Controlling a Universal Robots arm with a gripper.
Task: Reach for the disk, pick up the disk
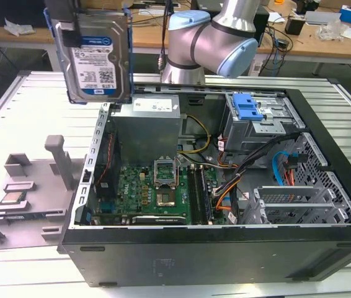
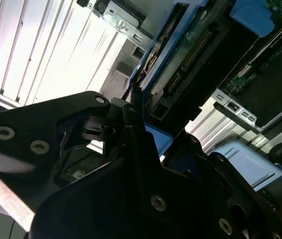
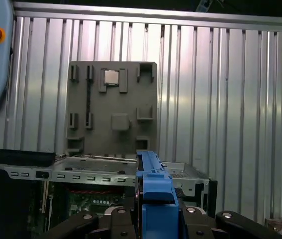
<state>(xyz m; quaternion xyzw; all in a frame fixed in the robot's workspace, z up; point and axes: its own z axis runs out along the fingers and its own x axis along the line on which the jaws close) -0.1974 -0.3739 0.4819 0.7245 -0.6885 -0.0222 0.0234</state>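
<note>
gripper [image 1: 71, 32] apparently clamping disk [image 1: 96, 61], raised high

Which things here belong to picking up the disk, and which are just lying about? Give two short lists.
Belonging to the job:
the disk, held up clear of the open computer case
the gripper, shut on its blue bracket

Lying about:
grey fixture tray
small chip on that tray
blue latch on the drive cage
motherboard
</note>
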